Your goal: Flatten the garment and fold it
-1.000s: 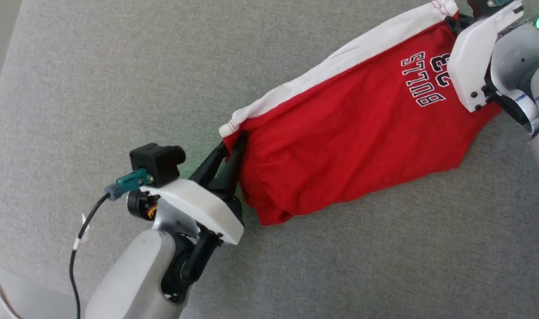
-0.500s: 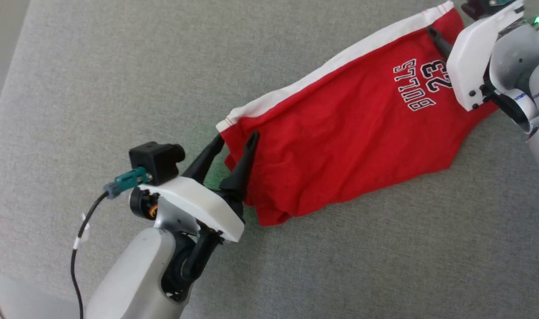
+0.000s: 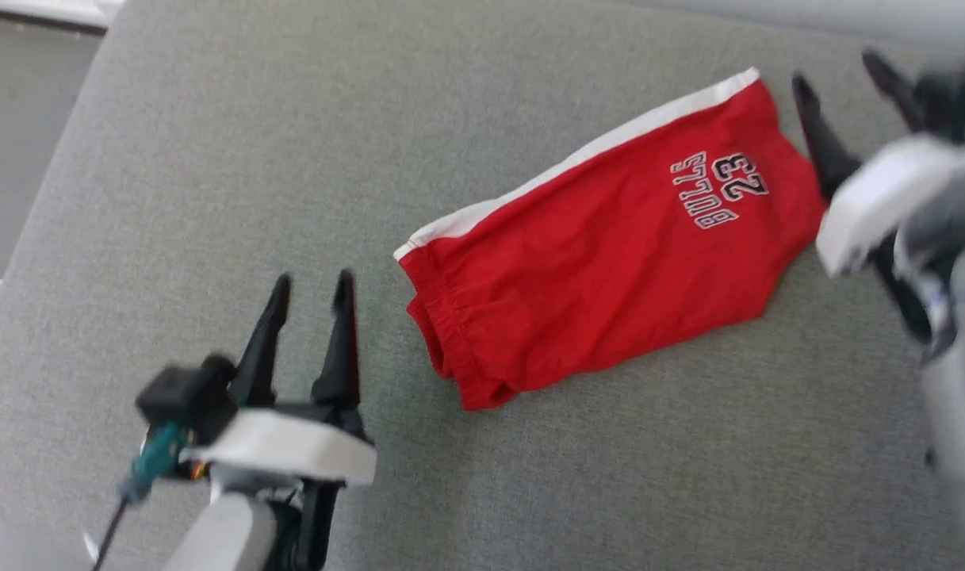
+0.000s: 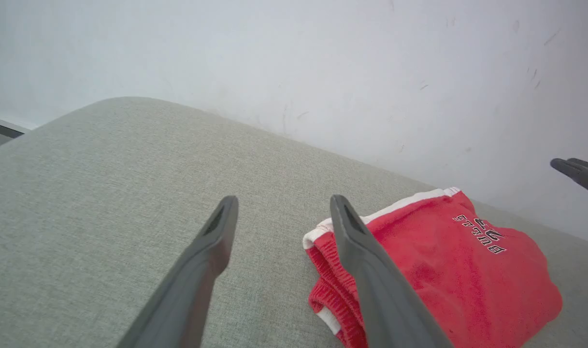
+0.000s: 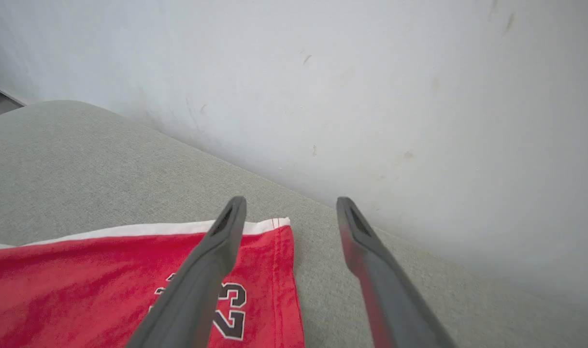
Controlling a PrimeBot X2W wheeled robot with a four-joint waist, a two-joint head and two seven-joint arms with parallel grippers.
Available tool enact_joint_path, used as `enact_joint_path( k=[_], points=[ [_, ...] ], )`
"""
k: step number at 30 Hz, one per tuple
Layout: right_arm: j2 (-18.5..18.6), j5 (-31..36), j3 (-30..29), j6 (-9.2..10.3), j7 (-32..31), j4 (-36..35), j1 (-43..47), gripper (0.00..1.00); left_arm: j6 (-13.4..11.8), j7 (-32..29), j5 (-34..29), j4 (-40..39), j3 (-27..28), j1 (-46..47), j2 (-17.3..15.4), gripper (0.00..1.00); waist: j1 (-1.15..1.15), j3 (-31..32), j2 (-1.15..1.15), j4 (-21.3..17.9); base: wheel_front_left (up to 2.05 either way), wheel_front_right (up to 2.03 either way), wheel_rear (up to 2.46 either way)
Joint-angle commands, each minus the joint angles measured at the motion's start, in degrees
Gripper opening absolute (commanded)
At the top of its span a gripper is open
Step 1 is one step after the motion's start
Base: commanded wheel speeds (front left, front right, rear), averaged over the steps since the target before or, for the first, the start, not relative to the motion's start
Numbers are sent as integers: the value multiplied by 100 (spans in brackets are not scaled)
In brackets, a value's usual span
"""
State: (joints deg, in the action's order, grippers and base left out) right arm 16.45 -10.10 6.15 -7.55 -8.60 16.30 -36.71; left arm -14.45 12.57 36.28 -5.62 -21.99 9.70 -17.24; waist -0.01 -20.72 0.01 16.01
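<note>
1 garment (image 3: pixel 601 262) — lying apart, right of left end effector (image 3: pixel 313 279).

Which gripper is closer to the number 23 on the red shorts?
Right. The right gripper sits just beside the 23 end of the shorts; the left gripper is off the opposite, gathered end.

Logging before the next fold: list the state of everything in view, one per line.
garment: flat on the grey cushion, lettering up, lightly wrinkled, unheld.
left gripper: open, empty, clear of the garment.
right gripper: open, empty, by the garment's lettered end.
</note>
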Motion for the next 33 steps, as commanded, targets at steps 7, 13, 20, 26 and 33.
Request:
enact_joint_path(
  k=[7, 13, 20, 26, 33],
  points=[
    [-839, 813, -798, 6, 259, -1207, 1760, 100, -370, 238, -928, -245, 364, -757, 490, 100, 1, 473, -1, -120, 0, 0, 0],
    [-1035, 984, -934, 6, 149, -1679, 2243, 100, -52, 241, -968, -102, 342, -905, 748, 100, 1, 557, -1, -110, 0, 0, 0],
    [-1065, 1087, -902, 6, -20, -1916, 2297, 100, 240, -820, -612, 285, 14, -352, 750, 100, 1, 561, -1, -64, 0, 0, 0],
    [-1107, 1090, -818, 6, -104, -2004, 2228, 100, 98, -1726, -653, 670, -188, 196, 734, 100, 1, 397, -1, -81, 0, 0, 0],
    [-1068, 1108, -796, 6, -167, -2023, 2094, 100, 94, -2327, -330, 911, -224, 472, 884, 100, 1, 216, -1, -163, 0, 0, 0]
  ],
)
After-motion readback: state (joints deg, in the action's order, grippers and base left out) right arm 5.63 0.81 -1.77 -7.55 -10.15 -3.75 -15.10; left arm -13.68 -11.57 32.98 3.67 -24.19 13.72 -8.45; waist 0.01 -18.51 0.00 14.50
